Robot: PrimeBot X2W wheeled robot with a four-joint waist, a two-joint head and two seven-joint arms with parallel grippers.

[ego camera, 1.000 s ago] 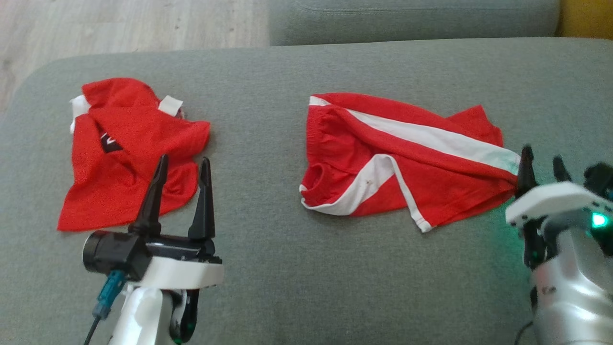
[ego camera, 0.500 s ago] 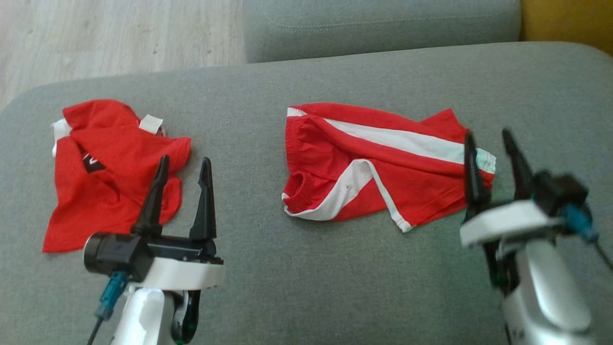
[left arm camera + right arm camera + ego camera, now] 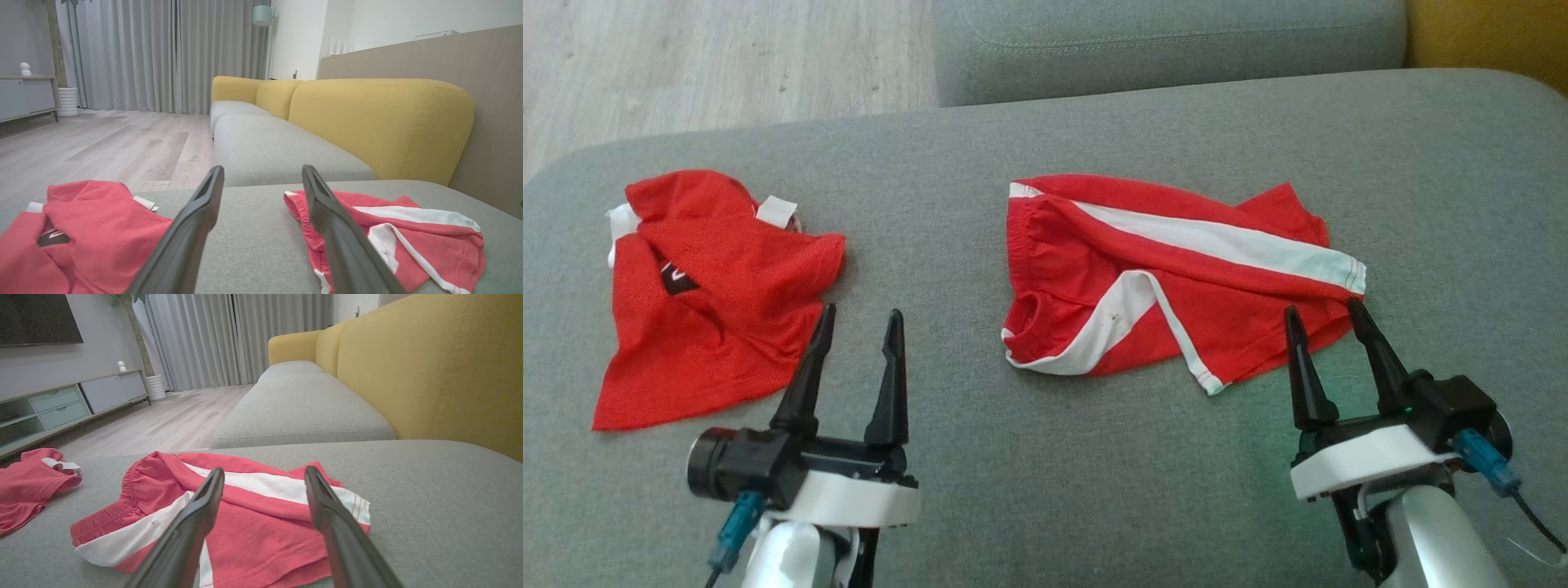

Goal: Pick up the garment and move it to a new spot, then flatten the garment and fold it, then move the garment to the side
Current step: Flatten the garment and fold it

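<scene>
The garment, a pair of red shorts with white stripes, lies crumpled in the middle of the grey sofa seat. My right gripper is open, its tips just in front of the shorts' right hem and holding nothing. The right wrist view shows the shorts past the open right gripper. My left gripper is open and empty beside a second red garment, a shirt lying at the left. The left wrist view shows the left gripper over bare cushion, between the shirt and the shorts.
Another grey seat cushion adjoins at the back. The yellow backrest runs along the right side. Wooden floor lies beyond the seat's rounded left corner. A low cabinet stands against the far wall.
The head camera has shifted. My right gripper has drawn back from the shorts' right end toward the seat's front. My left gripper has edged slightly right and nearer. Both garments lie as before.
</scene>
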